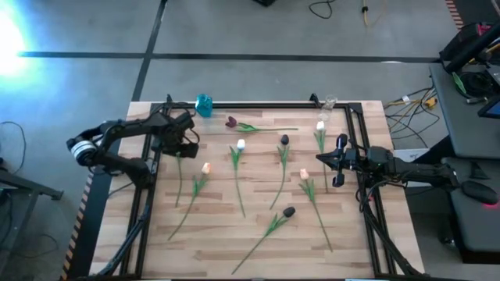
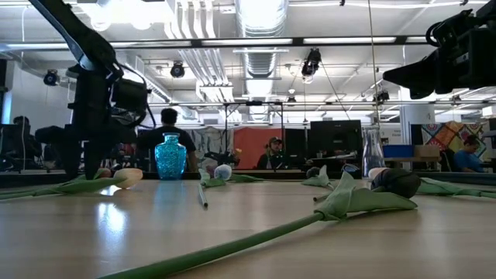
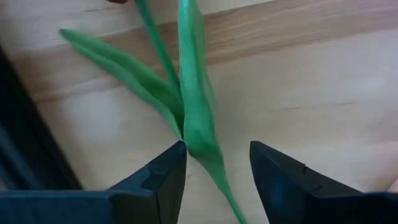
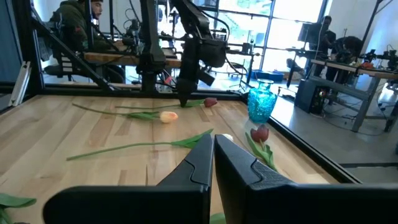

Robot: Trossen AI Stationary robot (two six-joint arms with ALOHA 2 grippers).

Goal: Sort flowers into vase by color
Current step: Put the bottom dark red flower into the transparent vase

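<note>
Several tulips lie flat on the wooden table point(image 1: 258, 257), with heads in white point(image 1: 241, 144), peach point(image 1: 206, 168) and dark point(image 1: 289, 211). A blue vase point(image 1: 204, 104) and a clear vase point(image 1: 328, 101) stand at the far edge. My left gripper point(image 3: 217, 168) points down at the far left over a tulip with a pink-red head point(image 4: 210, 102). It is open, and its fingers stand on either side of this tulip's green stem and leaf point(image 3: 199, 124). My right gripper point(image 4: 212, 140) waits at the table's right side, held level and shut.
Black frame rails run along the table's left point(image 1: 148, 195), right point(image 1: 367, 211) and far sides. A dark red tulip point(image 1: 231, 122) lies near the blue vase. People sit at desks in the room beyond the table point(image 2: 169, 124).
</note>
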